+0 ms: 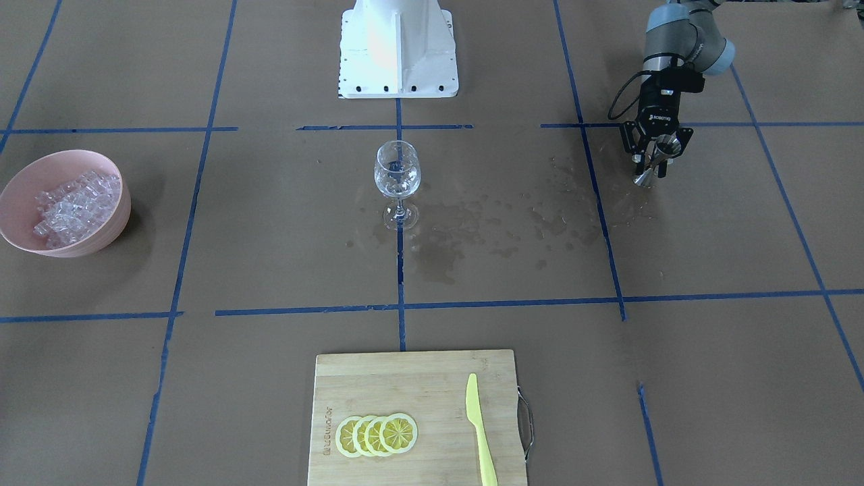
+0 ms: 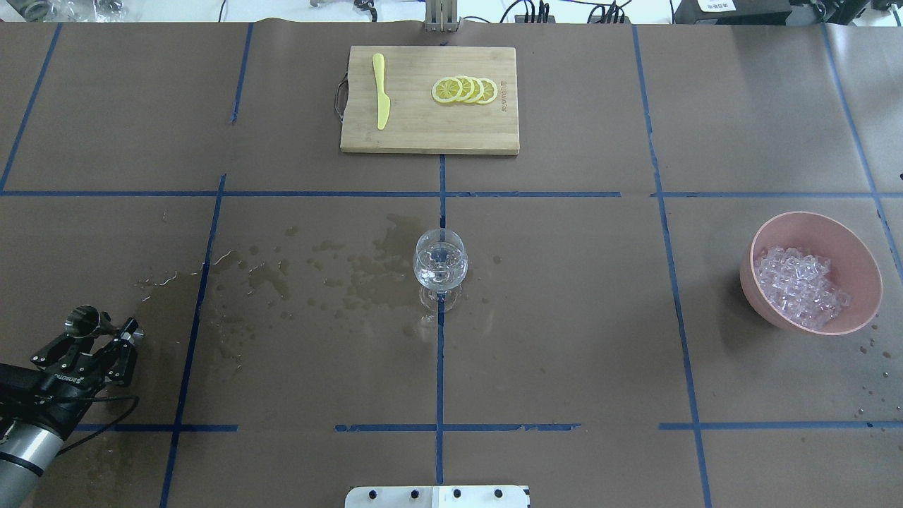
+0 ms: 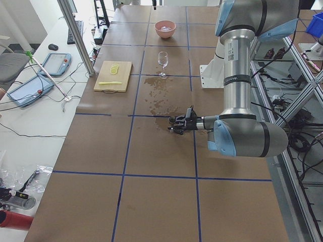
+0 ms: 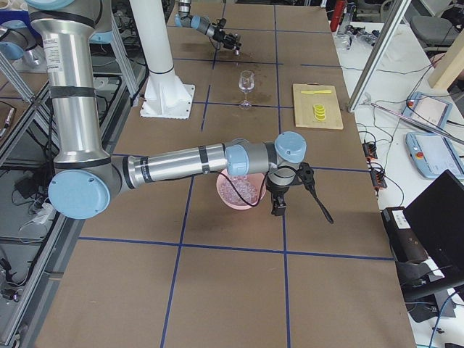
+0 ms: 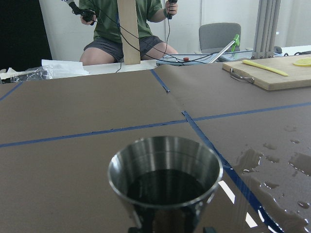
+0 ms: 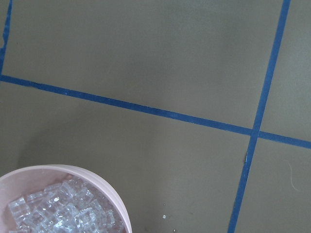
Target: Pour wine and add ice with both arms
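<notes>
My left gripper (image 1: pixel 651 164) is part open around a steel jigger (image 1: pixel 649 170) low over the table at my left side; they also show in the overhead view (image 2: pixel 95 335) and the exterior left view (image 3: pixel 180 122). In the left wrist view the jigger's cup (image 5: pixel 165 177) looks dark inside, and I cannot tell if liquid is in it. The wine glass (image 1: pixel 398 177) (image 2: pixel 440 267) stands upright mid-table; wine in it is barely visible. Ice (image 1: pixel 75 208) (image 2: pixel 797 282) (image 6: pixel 58 211) fills a pink bowl (image 1: pixel 101 237) (image 2: pixel 811 216). My right gripper (image 4: pixel 278 201) hangs beside the bowl (image 4: pixel 226 199); I cannot tell whether it is open or shut.
Wet spill patches (image 1: pixel 472 226) (image 2: pixel 338 271) lie between the glass and the jigger. A wooden cutting board (image 1: pixel 418 378) (image 2: pixel 423 134) holds lemon slices (image 1: pixel 376 435) and a yellow knife (image 1: pixel 480 432). The white pedestal (image 1: pixel 398 54) stands behind the glass. A black part of the arm (image 4: pixel 317 199) juts out by the right gripper.
</notes>
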Motion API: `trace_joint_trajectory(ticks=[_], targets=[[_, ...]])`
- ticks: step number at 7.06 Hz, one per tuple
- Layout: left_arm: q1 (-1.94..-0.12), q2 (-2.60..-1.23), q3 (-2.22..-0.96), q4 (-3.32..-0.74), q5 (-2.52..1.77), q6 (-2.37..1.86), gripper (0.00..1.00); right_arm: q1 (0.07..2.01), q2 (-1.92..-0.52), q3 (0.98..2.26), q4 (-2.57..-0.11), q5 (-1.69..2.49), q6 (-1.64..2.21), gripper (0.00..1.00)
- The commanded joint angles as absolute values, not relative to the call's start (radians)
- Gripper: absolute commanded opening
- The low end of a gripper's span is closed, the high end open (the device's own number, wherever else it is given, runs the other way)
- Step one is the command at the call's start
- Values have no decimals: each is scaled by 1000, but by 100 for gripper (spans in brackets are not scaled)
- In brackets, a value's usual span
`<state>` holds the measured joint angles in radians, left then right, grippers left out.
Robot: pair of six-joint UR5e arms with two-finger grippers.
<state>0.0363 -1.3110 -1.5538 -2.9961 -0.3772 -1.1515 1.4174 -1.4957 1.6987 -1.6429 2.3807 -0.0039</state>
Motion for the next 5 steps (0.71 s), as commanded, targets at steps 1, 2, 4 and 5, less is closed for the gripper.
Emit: trace_joint_trajectory(ticks=[1,2,4,5], targets=[[37,-1312,-1552,-3022,-332,-1152,57,1417,-1496,1698,-1643,2381,-5,100],[37,-1312,-1545,-3022,-331,-1152,54,1417,-1496,1698,-1643,2381,-5,100],[44,-1313,-1525,-3017,-337,-1150,49,1417,-1496,1695,-1643,2381,-3,100],[54,-1315,-1525,-3019,-337,-1150,47,1417,-1496,1695,-1643,2381,-3,100]])
